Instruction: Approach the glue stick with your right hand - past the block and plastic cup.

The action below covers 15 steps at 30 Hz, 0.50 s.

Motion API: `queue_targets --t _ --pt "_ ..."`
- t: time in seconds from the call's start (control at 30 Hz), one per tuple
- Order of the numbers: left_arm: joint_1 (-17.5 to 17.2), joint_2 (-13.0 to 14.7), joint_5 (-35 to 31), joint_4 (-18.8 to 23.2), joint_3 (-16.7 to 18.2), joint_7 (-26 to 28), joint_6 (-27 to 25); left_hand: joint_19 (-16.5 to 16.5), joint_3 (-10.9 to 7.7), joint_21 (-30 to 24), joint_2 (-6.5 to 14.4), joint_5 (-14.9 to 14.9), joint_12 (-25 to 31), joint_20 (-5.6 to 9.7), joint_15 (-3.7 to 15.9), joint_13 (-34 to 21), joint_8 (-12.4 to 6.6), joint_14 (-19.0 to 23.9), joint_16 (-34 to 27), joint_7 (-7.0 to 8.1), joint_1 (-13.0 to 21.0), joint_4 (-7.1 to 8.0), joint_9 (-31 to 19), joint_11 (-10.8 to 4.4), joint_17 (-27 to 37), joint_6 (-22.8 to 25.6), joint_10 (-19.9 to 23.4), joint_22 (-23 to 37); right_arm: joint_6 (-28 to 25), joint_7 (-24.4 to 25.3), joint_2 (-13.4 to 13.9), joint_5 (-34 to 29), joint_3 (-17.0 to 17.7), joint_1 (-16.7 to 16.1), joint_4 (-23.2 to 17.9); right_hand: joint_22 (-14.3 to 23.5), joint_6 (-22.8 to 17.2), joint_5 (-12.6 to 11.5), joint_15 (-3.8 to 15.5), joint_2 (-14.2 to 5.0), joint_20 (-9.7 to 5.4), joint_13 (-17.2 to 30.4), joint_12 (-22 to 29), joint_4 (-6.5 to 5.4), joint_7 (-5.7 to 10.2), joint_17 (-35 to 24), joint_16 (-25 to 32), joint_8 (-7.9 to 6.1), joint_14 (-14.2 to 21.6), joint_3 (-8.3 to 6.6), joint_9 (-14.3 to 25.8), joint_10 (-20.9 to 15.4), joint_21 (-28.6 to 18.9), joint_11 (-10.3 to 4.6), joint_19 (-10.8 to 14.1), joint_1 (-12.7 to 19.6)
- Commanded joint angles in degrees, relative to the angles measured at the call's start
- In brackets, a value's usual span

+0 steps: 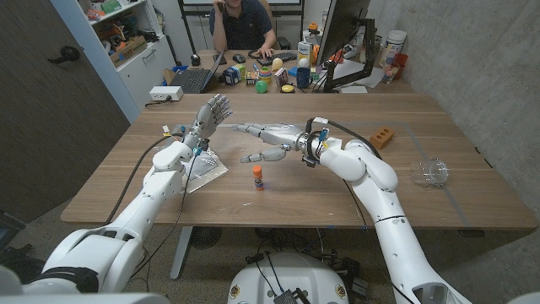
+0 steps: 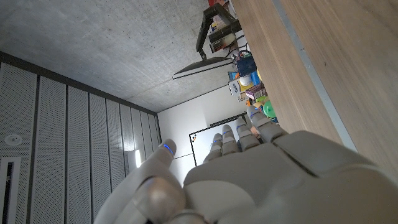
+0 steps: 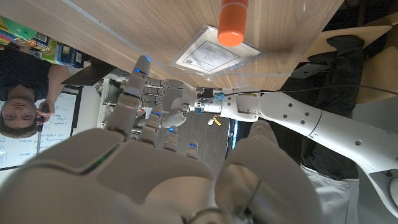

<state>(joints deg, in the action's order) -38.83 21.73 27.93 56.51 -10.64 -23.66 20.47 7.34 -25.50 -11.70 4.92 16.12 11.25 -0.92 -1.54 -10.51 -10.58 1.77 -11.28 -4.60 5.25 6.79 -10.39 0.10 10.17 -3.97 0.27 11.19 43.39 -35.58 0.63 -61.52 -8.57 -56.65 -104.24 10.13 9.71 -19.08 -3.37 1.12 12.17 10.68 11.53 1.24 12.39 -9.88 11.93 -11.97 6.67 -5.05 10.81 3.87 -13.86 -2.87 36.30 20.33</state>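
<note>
The right hand (image 1: 268, 135) has its fingers (image 1: 251, 157) spread wide, holding nothing. It hangs mid-frame, just above the glue stick (image 1: 257, 176) standing on the table (image 1: 337, 203). It looks past the block (image 1: 383, 137) and cup (image 1: 433, 171) at right. Next it likely must lower gently. The left hand (image 1: 211, 114) is raised and empty too.

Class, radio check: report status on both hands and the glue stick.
Both hands open: right hand above table beyond glue stick; left hand raised. Glue stick upright, untouched. Block, plastic cup behind right arm.
</note>
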Motion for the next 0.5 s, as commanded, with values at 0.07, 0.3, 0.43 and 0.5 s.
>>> queue_targets --t 0.07,0.3,0.43,0.5 --pt "1.50 0.70 -0.54 -1.78 0.03 -0.76 1.12 0.60 0.28 -0.30 -0.18 0.28 0.20 -0.12 -0.40 -0.25 -0.27 0.16 -0.44 -0.19 -0.17 0.05 -0.21 -0.09 0.17 0.06 0.42 0.20 1.82 -5.34 2.44 -2.82 -3.82 3.76 1.24 -0.06 -1.03 -0.47 0.06 0.00 0.14 0.04 0.17 0.48 0.17 -0.04 0.17 -0.56 0.34 -0.03 0.15 -0.31 -0.02 -0.19 0.78 1.21" --pt "1.21 1.18 -0.83 -0.63 0.01 -0.28 1.41 0.61 0.41 -0.30 -0.26 0.29 0.21 -0.15 -0.46 -0.25 -0.26 0.14 -0.45 -0.27 -0.30 0.13 -0.21 -0.08 0.19 0.07 0.46 0.21 2.62 -2.85 4.43 -9.26 -6.96 5.42 2.27 -0.35 -3.45 -1.52 0.99 -1.58 -0.22 -0.01 0.18 2.91 0.22 0.01 -0.11 -0.75 2.47 -1.19 0.25 -1.53 0.39 -1.20 5.22 6.58" --pt "0.25 1.64 -0.86 1.10 0.01 0.24 0.98 0.62 0.55 -0.30 -0.35 0.30 0.23 -0.14 -0.47 -0.25 -0.27 0.21 -0.48 -0.25 -0.44 0.21 -0.21 -0.10 0.21 0.10 0.51 0.21 2.46 -2.49 5.36 -10.96 -8.17 6.06 3.13 -0.39 -5.10 -1.89 1.19 -1.03 -2.27 -0.02 0.59 4.00 0.22 0.02 -0.09 -0.88 4.64 -0.87 0.31 -3.12 0.13 -1.60 9.03 8.57" --pt "-0.34 1.92 -0.86 2.12 0.06 0.68 0.52 0.62 0.58 -0.30 -0.36 0.30 0.22 -0.18 -0.48 -0.25 -0.26 0.19 -0.48 -0.26 -0.47 0.23 -0.21 -0.10 0.21 0.09 0.50 0.21 2.29 -2.80 5.75 -11.15 -8.40 6.15 2.92 -0.39 -6.01 -2.04 1.53 -0.86 -2.98 -0.01 0.79 4.36 0.21 0.02 -0.04 -1.03 5.74 -0.73 0.36 -3.80 0.13 -1.47 10.33 9.32"
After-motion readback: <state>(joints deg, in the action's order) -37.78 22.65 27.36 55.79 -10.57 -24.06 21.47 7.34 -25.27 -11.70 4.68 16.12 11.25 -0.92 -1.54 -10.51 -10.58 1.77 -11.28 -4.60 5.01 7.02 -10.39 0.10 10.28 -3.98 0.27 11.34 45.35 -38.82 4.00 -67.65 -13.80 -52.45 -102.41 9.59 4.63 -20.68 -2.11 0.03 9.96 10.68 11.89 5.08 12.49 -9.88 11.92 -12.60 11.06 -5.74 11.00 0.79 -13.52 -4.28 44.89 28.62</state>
